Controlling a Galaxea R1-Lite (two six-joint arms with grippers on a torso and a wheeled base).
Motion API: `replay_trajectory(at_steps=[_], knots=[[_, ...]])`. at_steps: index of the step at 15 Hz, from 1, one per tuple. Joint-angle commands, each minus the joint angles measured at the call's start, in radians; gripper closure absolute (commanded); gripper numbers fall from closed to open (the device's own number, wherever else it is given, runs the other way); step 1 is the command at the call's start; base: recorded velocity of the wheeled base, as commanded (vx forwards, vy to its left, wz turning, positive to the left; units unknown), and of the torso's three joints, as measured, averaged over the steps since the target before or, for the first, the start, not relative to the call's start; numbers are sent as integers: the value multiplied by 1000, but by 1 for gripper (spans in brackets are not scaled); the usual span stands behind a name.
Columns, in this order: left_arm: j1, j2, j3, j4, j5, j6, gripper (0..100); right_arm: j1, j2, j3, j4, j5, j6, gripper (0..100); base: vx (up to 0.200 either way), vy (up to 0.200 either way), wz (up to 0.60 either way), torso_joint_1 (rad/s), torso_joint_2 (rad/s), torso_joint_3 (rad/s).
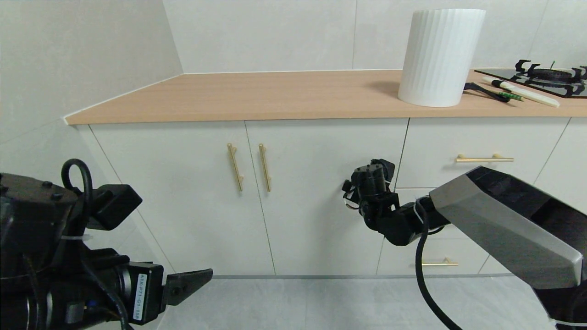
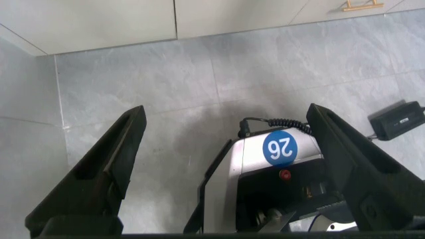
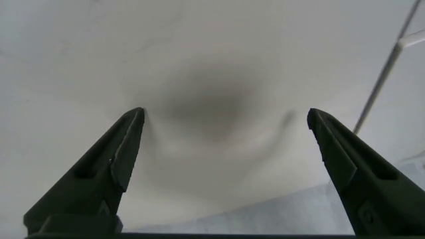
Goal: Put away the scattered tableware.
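Observation:
Several utensils lie on the wooden counter (image 1: pixel 257 96) at its far right: a cream-handled one (image 1: pixel 527 94), a green one (image 1: pixel 511 96) and a black one (image 1: pixel 486 91). A tall white ribbed holder (image 1: pixel 440 57) stands just left of them. My right gripper (image 1: pixel 362 181) (image 3: pixel 226 114) is well below the countertop, open, its fingers close to a white cabinet door (image 3: pixel 212 60) with nothing between them. My left gripper (image 1: pixel 197 277) (image 2: pixel 226 113) hangs low at the left, open and empty above the grey floor (image 2: pixel 166 86).
A black stove (image 1: pixel 545 75) sits at the counter's right end. Two gold door handles (image 1: pixel 250 167) stand left of the right gripper, and drawer handles (image 1: pixel 484 159) (image 1: pixel 439 263) lie to its right. A small black box (image 2: pixel 397 119) with a cable rests on the floor.

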Motion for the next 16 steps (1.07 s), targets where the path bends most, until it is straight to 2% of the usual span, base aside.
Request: replay_trajectory(at_steps=[1,5,7,8,9,10,12,16], knots=[[0,0,0,0,0,0,0,-5,28,-30,-1,-14,-1,0,0,0,0,0,0,0],[0,0,-3,0,0,0,0,-2,-18,9,2,-5,20,0,0,0,0,0,0,0],[0,0,-3,0,0,0,0,6,-96,113,5,84,34,0,0,0,0,0,0,0],[0,0,0,0,0,0,0,14,-161,194,10,167,48,0,0,0,0,0,0,0],[0,-1,0,0,0,0,0,17,-279,357,13,366,51,0,0,0,0,0,0,0],[0,-1,0,0,0,0,0,15,-360,457,13,518,46,0,0,0,0,0,0,0],[0,-1,0,0,0,0,0,9,-457,547,25,704,40,0,0,0,0,0,0,0],[0,-4,-3,0,0,0,0,6,-469,552,37,696,0,0,0,0,0,0,0,0]])
